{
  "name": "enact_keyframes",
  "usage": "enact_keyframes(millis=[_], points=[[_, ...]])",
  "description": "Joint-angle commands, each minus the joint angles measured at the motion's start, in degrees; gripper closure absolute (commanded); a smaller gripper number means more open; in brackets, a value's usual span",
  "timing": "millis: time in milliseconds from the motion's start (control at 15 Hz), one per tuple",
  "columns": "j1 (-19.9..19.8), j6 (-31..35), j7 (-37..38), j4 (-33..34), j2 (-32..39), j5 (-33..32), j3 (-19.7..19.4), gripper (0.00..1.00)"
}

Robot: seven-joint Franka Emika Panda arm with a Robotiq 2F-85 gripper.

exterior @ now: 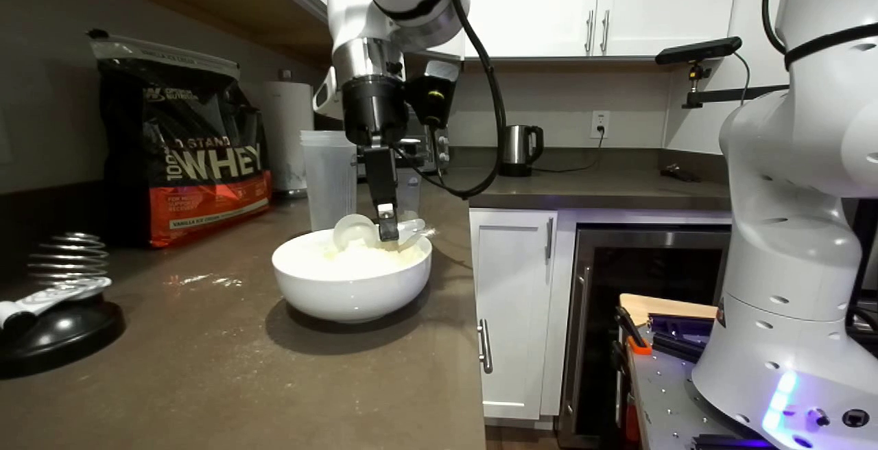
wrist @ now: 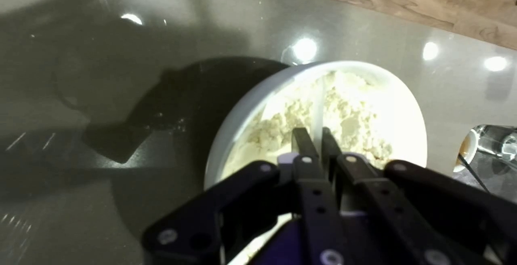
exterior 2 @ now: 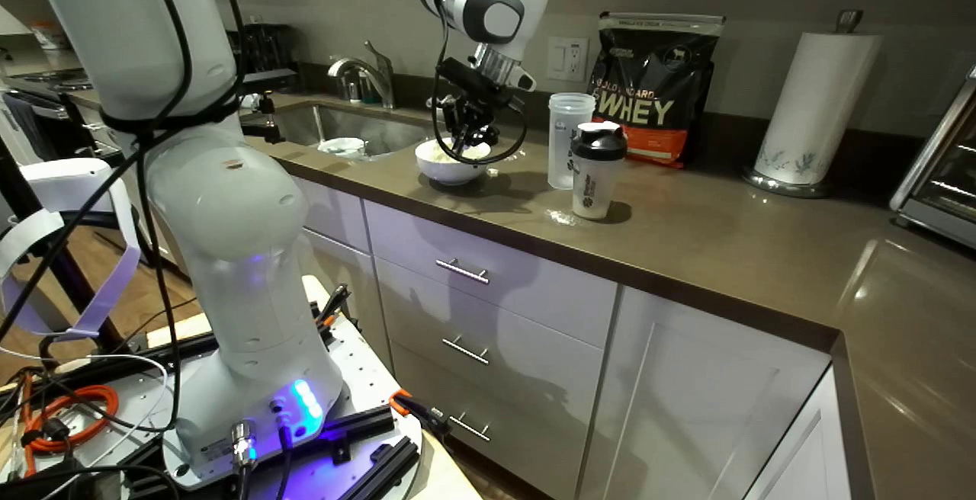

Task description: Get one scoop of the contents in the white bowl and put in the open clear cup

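The scoop [exterior: 353, 230] is held by its handle [wrist: 318, 111], with the jaws pinched tight on it. It is tilted in the bowl [exterior: 350, 295], its low part hidden at the powder [wrist: 355, 123]; how full it is cannot be told. It should be pushed in slowly, then lifted level, so no more is spilled on the worktop [exterior: 206, 361]. The clear cup [exterior 2: 566, 142] is seen near, beside a lidded cup [exterior 2: 597, 180]. "WHEY", "OPTIMUM NUTRITION" and "VANILLA ICE CREAM" can be read on the bag [exterior: 185, 145].

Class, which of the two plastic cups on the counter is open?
The clear cup nearer the wall: it has no lid; the shaker has a black lid.
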Motion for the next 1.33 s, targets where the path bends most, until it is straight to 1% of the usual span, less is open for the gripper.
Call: enact_keyframes(millis=[0,467,733,1000,1267], points=[[-0.62,0.48,1.18,-0.97,-1.56,0.01,0.61,0.98],[-0.33,-0.05,1.96,-1.10,-4.63,-1.92,0.74,0.98],[0.14,2.36,3.61,-2.37,-6.45,-4.13,1.43,0.98],[0.77,7.09,6.33,-4.82,-7.99,-8.10,3.02,0.98],[1.61,13.86,9.45,-7.83,-9.18,-12.63,4.59,0.98]])
